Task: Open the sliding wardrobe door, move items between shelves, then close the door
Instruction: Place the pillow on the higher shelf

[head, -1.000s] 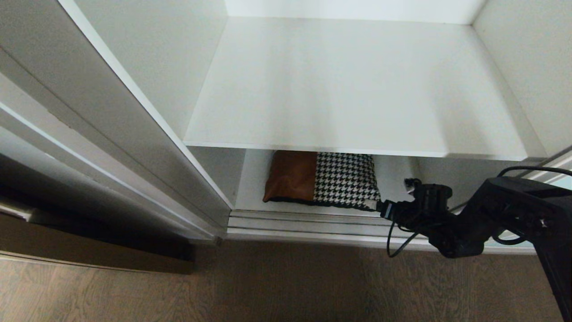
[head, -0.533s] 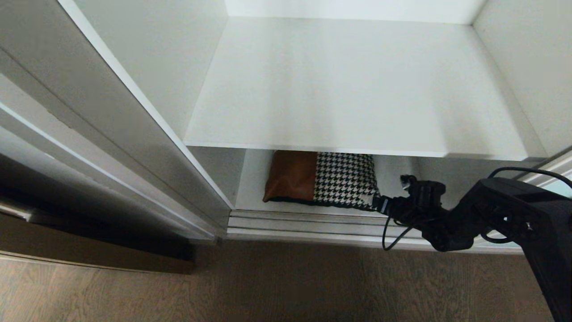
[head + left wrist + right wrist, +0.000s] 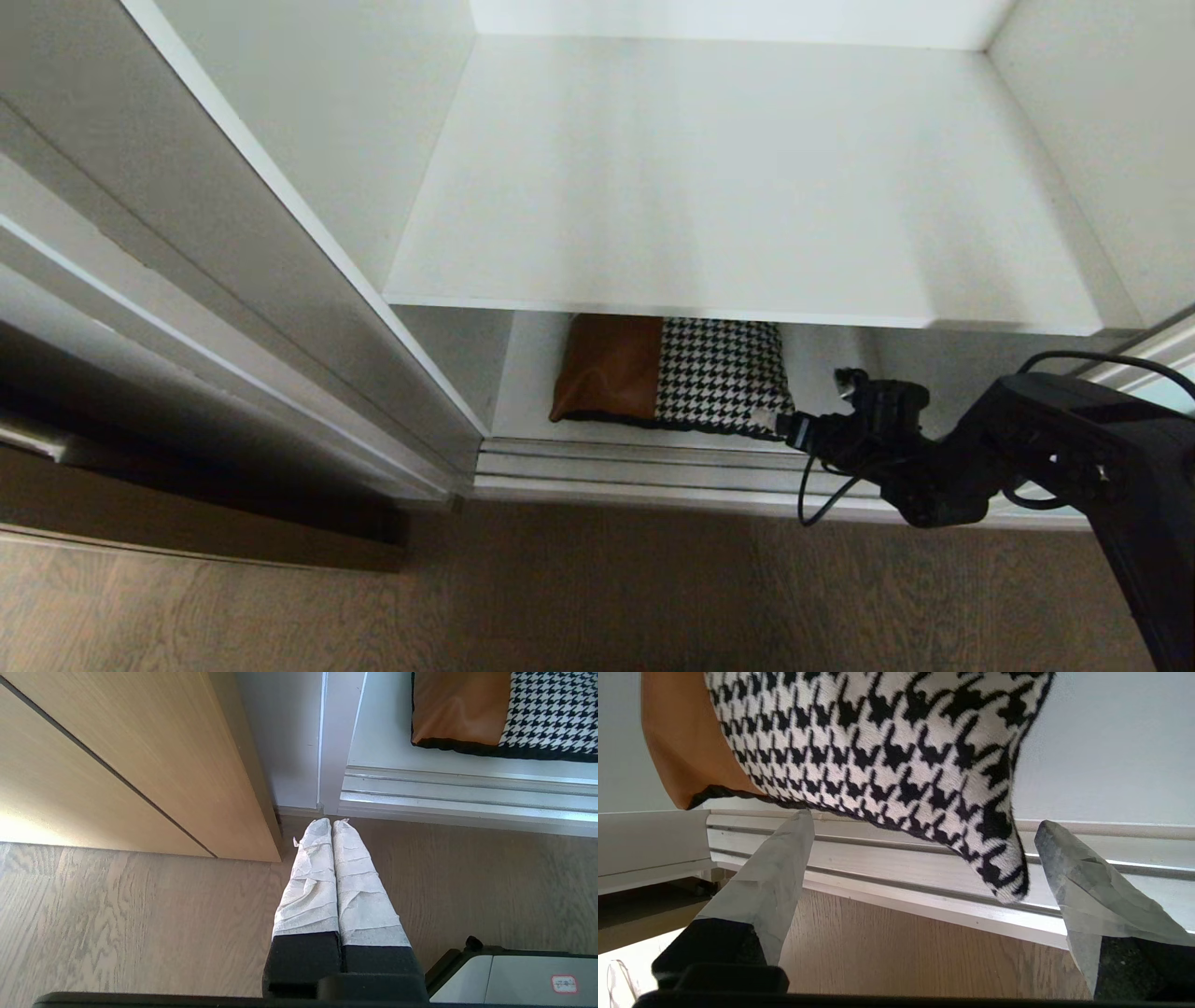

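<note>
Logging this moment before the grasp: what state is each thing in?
Square patchwork cushion: lying flat on the white bottom shelf, ungrasped.
Right tool: open, straddling the cushion's corner.
Left tool: shut, empty, above the wood floor.
White upper shelf: bare.

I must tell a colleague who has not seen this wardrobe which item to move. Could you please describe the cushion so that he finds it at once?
Look in the open wardrobe, under the wide white upper shelf. On the lowest shelf, just behind the door track, lies the cushion. It is the only item there: brown leather patch beside black-white houndstooth, black edge.
</note>
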You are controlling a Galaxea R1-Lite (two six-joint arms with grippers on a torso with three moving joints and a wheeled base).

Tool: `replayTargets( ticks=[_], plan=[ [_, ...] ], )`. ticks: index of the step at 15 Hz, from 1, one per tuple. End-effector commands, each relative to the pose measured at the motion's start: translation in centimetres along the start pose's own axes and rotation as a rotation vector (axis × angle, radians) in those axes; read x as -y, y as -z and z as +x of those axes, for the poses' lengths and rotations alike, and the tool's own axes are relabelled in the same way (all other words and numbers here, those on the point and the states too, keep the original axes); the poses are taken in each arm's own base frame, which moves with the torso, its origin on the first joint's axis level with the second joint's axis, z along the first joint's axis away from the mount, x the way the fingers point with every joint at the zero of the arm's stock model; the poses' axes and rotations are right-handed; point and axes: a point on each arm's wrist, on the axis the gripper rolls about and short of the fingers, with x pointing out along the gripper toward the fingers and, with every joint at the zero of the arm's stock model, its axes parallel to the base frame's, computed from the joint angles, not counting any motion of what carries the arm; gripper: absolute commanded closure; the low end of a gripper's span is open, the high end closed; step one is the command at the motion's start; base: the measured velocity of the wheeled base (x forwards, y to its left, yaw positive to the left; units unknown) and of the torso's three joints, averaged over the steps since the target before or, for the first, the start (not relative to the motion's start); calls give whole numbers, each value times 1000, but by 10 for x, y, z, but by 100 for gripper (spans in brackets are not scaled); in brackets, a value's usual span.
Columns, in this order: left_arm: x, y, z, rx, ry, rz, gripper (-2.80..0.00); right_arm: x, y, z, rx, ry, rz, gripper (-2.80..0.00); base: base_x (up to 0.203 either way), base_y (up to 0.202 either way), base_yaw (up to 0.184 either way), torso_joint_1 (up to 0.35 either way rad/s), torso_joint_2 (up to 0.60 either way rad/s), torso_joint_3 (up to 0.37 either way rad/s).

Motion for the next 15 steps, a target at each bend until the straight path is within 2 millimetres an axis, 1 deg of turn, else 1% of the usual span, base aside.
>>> replayTargets(
  ticks=[1,2,9,15],
  plan=[
    [0,0,0,-3,-1,0,0,-1,1,2,4,-8,-1,-280,0,0,0,0,0,0],
    [0,0,0,-3,-1,0,0,-2,3,4,0,-11,-2,0,0,0,0,0,0,0],
    [0,0,0,-3,-2,0,0,-3,2,4,8,-16,-6,0,0,0,0,0,0,0],
    [0,0,0,-3,-2,0,0,1,6,6,3,-11,-3,0,0,0,0,0,0,0]
  ],
)
